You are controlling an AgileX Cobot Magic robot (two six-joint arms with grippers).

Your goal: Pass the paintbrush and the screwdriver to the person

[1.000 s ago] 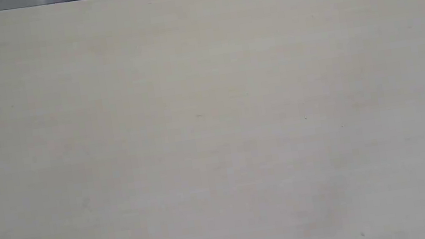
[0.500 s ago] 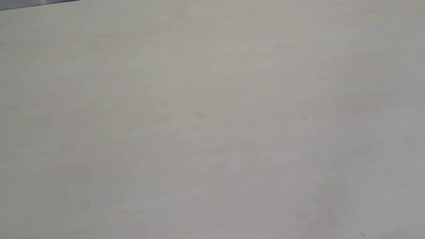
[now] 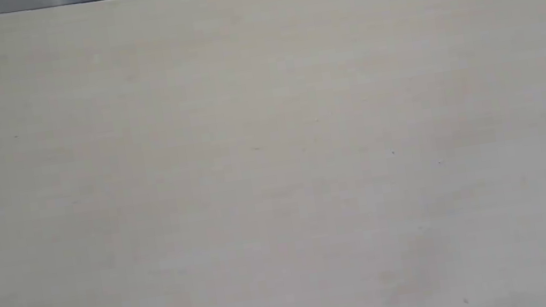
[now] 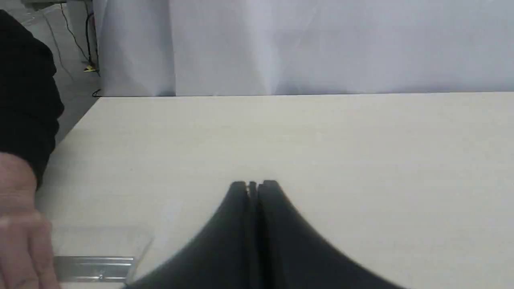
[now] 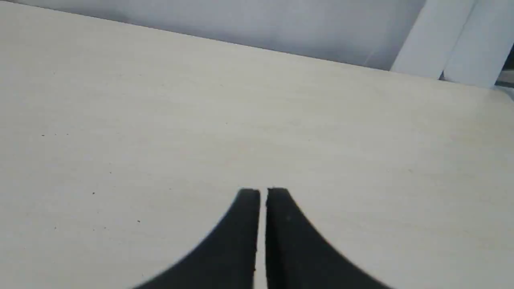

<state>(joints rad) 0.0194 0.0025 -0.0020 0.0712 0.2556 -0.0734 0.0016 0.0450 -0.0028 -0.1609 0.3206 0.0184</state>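
Both grippers are empty. Left gripper (image 4: pixel 253 184) is clenched, its jaws pressed together with only a hairline between them. Right gripper (image 5: pixel 263 189) is all but closed too, with a thin slit of bare table (image 5: pixel 160 120) showing through and nothing held.

Outward from the left gripper, off to one side and back from its tip, lies the brush (image 4: pixel 94 268). Only the shiny ferrule and a pale blur of bristles show; the handle is cut off by the frame. Right at the ferrule's end is the hand (image 4: pixel 20 228), with a black sleeve (image 4: pixel 24 88) above it (whether it actually touches the brush I cannot tell).

The ferrule lies crosswise with the bristles beyond it, so the brush's long axis probably runs roughly the way the left gripper points, bristles forward. The left gripper is near the hand. The right wrist view shows neither hand nor brush, so the left arm looks the nearer one. To take the brush, its jaws would need to open and swing sideways toward the hand.

No view shows the screwdriver.
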